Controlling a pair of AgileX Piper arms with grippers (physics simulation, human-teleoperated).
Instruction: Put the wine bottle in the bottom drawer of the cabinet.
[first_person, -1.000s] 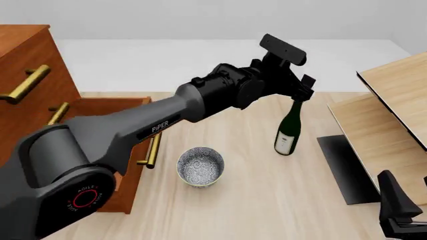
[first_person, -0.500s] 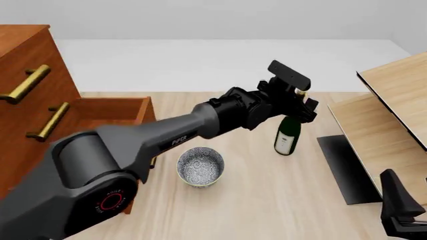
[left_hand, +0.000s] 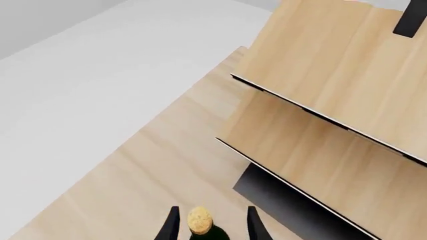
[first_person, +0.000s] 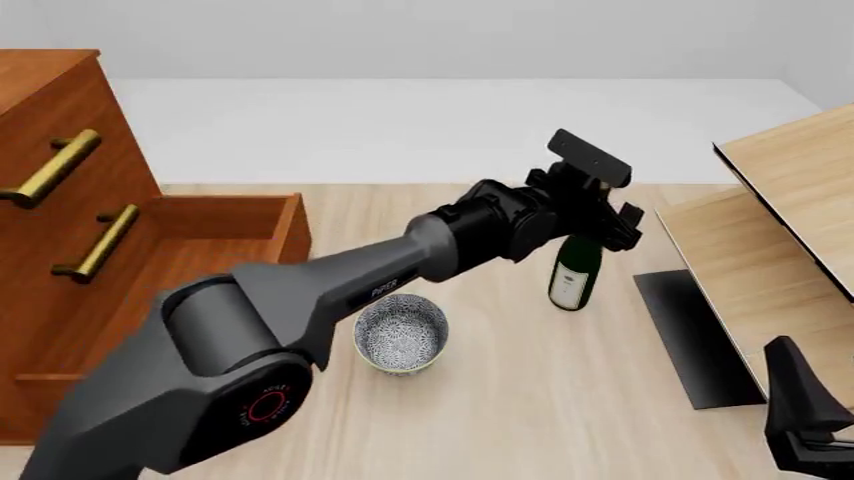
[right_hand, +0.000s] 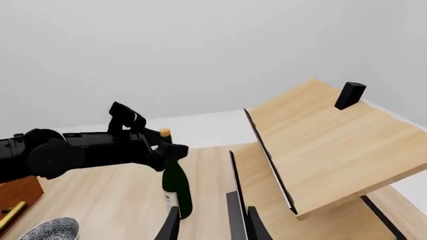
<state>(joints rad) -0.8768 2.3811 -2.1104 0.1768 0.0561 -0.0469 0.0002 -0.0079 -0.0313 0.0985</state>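
Observation:
The dark green wine bottle (first_person: 575, 275) stands upright on the table, right of centre. My left gripper (first_person: 607, 225) reaches over it, hiding the neck in the front view. In the left wrist view the gold cap of the bottle (left_hand: 199, 220) sits between the fingers of the left gripper (left_hand: 212, 223), with a gap on each side, so it is open. The right wrist view shows the bottle (right_hand: 177, 192) with the left gripper (right_hand: 162, 150) at its neck. The bottom drawer (first_person: 227, 212) of the cabinet (first_person: 54, 110) stands pulled out at the left. My right gripper (right_hand: 212, 225) is open and holds nothing.
A speckled bowl (first_person: 400, 333) sits in front of the drawer, left of the bottle. Pale slanted boards (first_person: 787, 180) rise at the right, with a dark panel (first_person: 687, 335) at their foot. The right arm (first_person: 801, 425) rests low at the near right corner.
My left gripper has come down and forward from above the bottle's top to around its neck. The arm's swing has uncovered the open drawer. The bottle and right arm have stayed put.

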